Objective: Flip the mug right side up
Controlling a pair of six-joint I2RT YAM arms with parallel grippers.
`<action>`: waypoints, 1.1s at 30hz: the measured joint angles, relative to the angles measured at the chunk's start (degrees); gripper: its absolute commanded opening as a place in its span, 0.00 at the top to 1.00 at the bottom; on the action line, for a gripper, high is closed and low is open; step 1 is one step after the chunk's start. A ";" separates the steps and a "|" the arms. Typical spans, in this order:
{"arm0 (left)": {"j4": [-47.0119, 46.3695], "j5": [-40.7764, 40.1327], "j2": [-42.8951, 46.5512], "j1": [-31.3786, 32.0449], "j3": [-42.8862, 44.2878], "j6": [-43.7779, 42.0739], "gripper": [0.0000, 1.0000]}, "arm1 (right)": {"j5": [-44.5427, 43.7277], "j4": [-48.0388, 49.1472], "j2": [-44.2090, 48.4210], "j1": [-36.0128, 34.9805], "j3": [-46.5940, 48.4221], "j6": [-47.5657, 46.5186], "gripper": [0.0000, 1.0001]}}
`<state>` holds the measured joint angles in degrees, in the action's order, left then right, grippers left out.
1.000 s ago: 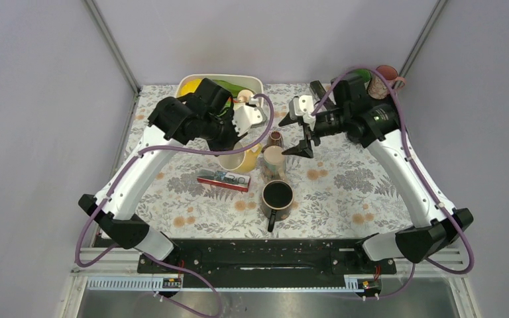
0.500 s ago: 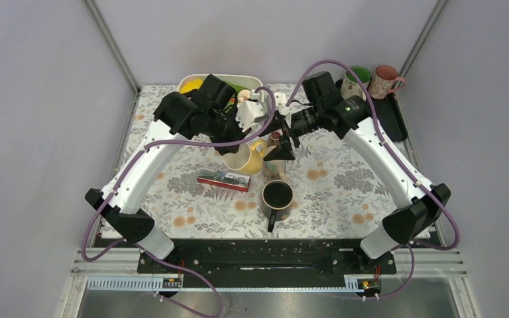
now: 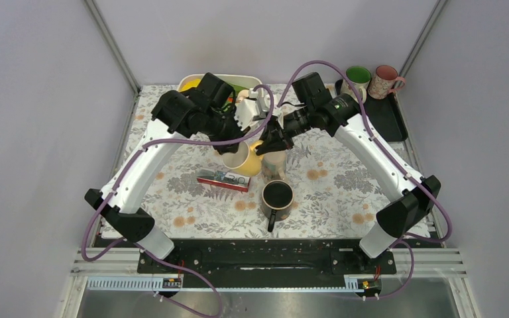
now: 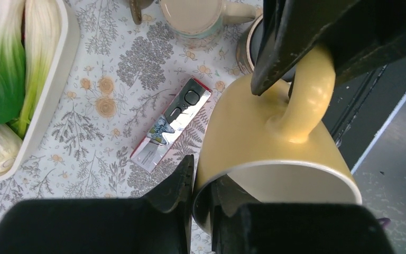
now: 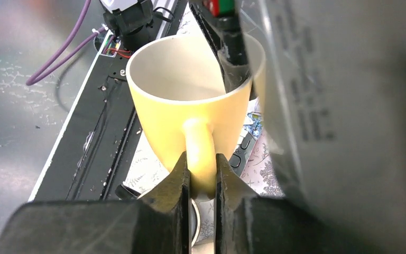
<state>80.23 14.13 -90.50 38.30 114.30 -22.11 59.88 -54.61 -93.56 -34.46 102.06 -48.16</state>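
Observation:
The yellow mug (image 3: pixel 246 159) hangs tilted above the middle of the table, its white inside turned toward the left. My left gripper (image 4: pixel 201 177) is shut on the mug's rim (image 4: pixel 275 166), one finger inside and one outside. My right gripper (image 5: pixel 201 165) has come in from the right and is shut on the mug's handle (image 5: pixel 199 148). In the top view the two grippers meet over the mug, with the right gripper (image 3: pixel 269 141) just right of it. The left wrist view shows the handle (image 4: pixel 309 95) between the right gripper's black fingers (image 4: pixel 280 47).
A dark mug (image 3: pixel 277 197) stands upright just below the yellow one, and a beige mug (image 3: pixel 275 162) sits beside it. A red-edged flat pack (image 3: pixel 223 179) lies to the left. A white tub (image 3: pixel 192 81) of vegetables is at the back; green (image 3: pixel 356 75) and pink (image 3: pixel 386 80) mugs stand back right.
My right arm moved a little left to the yellow mug, and its jaws closed on the handle. The left gripper kept its hold on the rim and shifted the mug slightly.

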 measured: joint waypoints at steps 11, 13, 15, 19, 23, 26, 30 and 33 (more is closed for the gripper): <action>-0.02 -1.05 -0.28 -1.03 0.04 -0.55 0.52 | -5.70 5.66 5.99 -0.04 -8.24 1.62 1.00; -0.44 -1.27 -0.37 -1.64 0.04 -0.68 0.50 | -7.23 8.41 7.87 0.28 -11.23 3.85 1.00; -2.10 -1.40 -0.33 -2.21 0.04 -0.81 0.45 | -8.98 10.36 8.79 0.74 -13.60 6.08 1.00; -3.93 -2.19 -0.33 -3.10 0.11 -1.27 0.19 | -12.72 14.64 9.07 2.91 -17.44 10.58 1.00; -4.26 -3.85 -0.33 -4.17 2.45 -1.49 0.01 | -15.45 21.00 10.23 8.46 -21.73 15.87 1.00; -5.60 -5.53 -0.17 -4.79 5.20 -1.14 0.01 | -17.55 25.66 11.06 14.12 -23.63 19.93 1.00; -7.08 -7.19 0.28 -5.14 5.99 -0.48 0.01 | -20.06 31.01 11.13 19.30 -23.71 23.30 1.00; -7.28 -8.57 0.26 -5.51 6.12 -0.04 0.01 | -23.04 35.28 11.43 22.16 -24.48 26.10 1.00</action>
<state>72.95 5.56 -90.24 32.80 120.42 -22.15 36.84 -19.33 -82.13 -12.29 77.58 -22.06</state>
